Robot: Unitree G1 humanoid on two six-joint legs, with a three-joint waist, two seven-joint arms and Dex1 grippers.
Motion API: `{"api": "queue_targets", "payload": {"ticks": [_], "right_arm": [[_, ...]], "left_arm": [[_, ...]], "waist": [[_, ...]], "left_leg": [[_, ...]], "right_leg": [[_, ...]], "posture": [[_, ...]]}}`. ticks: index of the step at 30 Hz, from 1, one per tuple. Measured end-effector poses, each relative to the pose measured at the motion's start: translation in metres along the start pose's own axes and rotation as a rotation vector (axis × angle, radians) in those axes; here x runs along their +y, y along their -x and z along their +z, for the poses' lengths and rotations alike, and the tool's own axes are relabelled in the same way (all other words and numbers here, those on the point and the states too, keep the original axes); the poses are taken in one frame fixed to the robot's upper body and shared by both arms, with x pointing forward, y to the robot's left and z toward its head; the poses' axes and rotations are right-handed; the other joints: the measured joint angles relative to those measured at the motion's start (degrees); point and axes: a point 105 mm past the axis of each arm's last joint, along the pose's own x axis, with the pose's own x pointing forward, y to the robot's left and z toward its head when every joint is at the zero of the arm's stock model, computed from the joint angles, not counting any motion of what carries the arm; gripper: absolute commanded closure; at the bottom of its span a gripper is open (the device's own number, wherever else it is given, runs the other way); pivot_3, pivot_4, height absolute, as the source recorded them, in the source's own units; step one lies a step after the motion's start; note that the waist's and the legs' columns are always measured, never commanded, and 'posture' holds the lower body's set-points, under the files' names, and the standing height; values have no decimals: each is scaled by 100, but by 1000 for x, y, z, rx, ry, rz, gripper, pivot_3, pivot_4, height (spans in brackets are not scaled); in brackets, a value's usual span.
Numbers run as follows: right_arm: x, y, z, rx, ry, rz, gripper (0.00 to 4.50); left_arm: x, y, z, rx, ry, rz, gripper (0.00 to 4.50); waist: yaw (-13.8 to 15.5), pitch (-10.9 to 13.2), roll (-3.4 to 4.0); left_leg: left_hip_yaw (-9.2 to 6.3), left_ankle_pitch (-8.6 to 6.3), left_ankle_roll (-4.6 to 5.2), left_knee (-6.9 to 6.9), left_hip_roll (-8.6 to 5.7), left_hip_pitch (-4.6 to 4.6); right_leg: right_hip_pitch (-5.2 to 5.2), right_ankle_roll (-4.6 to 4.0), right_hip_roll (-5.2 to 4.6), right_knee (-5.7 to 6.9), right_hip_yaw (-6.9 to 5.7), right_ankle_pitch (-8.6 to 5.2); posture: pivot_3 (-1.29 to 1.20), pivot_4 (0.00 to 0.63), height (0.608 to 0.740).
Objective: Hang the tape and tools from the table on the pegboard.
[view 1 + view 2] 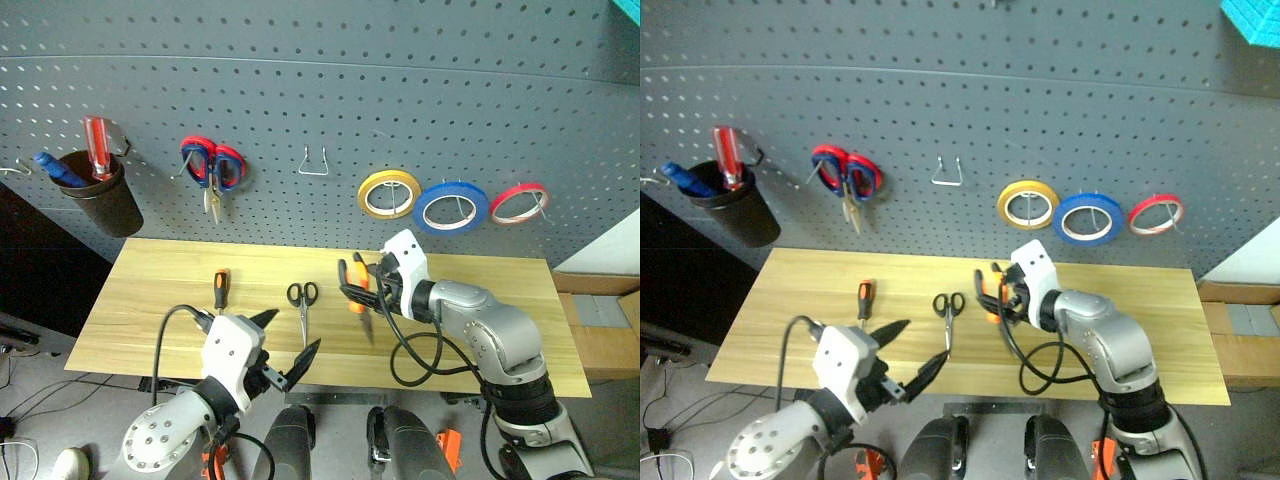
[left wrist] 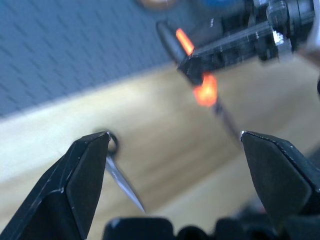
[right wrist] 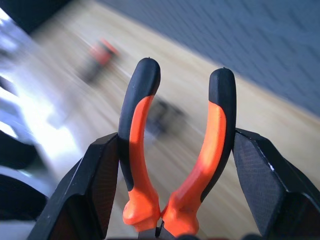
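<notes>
Above the wooden surface [image 1: 150,300], the right tool [image 1: 362,287] is clamped on the pliers [image 1: 357,290], its two black fingers pressing the orange handles from outside (the wrist view shows the black handle tips sticking up between the pads). The pliers' metal nose points down toward the surface, clear of it. Nearer the front edge, the left tool [image 1: 285,350] hangs with its fingers spread wide apart and nothing between them.

Two tools lie flat on the surface: the black-handled scissors [image 1: 303,305] near the middle, just beyond the left tool, and the small orange-and-black screwdriver [image 1: 220,290] further left. On the pegboard [image 1: 320,90] the blue tape roll [image 1: 450,208] hangs on a hook between a yellow roll [image 1: 389,194] and a red roll [image 1: 518,203]. A bare wire hook [image 1: 313,160] sits left of the yellow roll. Further left hang red-and-blue scissors [image 1: 212,168] and a dark cup [image 1: 100,195] holding a red-handled screwdriver [image 1: 98,145].
</notes>
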Motion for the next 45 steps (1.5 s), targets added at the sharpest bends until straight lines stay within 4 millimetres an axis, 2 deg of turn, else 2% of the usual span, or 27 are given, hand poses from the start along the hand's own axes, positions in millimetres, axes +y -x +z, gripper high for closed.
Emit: {"api": "queue_targets", "payload": {"ticks": [6,9,13,16,21,27,31,35,45], "right_arm": [[17,-12,67,-262,66,50,1564],[21,-23,101,-390,100,48,1564],[11,-40,145,-518,197,-40,1564],[3,-43,165,-590,249,-97,1564],[-9,-47,181,-661,314,-177,1564],[-22,-52,193,-708,423,-297,1564],[-38,-58,186,-682,481,-394,1564],[-52,-63,173,-637,506,-464,1564],[-73,-60,164,-549,629,-604,1564]], "left_arm": [[17,-3,31,-115,-6,103,0],[28,-10,54,-200,-18,149,0],[36,-21,76,-272,-46,160,0],[45,-27,80,-276,-49,182,0],[58,-37,85,-282,-67,214,0],[70,-61,77,-249,-68,203,0],[77,-77,67,-213,-78,190,0],[82,-86,68,-221,-103,183,0],[78,-87,60,-205,-120,146,0]], "waist": [[238,-216,-10],[355,-308,-34],[490,-419,-44],[573,-526,-50],[678,-624,-61],[754,-738,-68],[796,-752,-76],[812,-752,-76],[807,-753,-76]], "left_leg": [[-33,8,-14,2,-7,-3],[-65,24,-35,8,-6,2],[-78,50,-54,5,-3,23],[-81,53,-57,0,4,40],[-81,67,-65,2,7,43],[-80,73,-71,2,7,46],[-80,84,-87,1,14,46],[-80,87,-92,0,22,43],[-83,88,-91,0,26,44]], "right_leg": [[10,-28,2,8,-33,15],[25,-36,6,21,-66,20],[44,-69,26,29,-81,39],[58,-80,47,32,-81,38],[59,-102,62,37,-80,52],[59,-115,64,40,-80,59],[56,-135,74,38,-81,71],[54,-144,79,40,-82,74],[54,-147,77,45,-81,77]], "posture": [[386,75,740],[385,52,740],[384,33,740],[383,20,740],[381,1,740],[378,0,740],[373,0,740],[367,0,740],[347,3,740]]}}
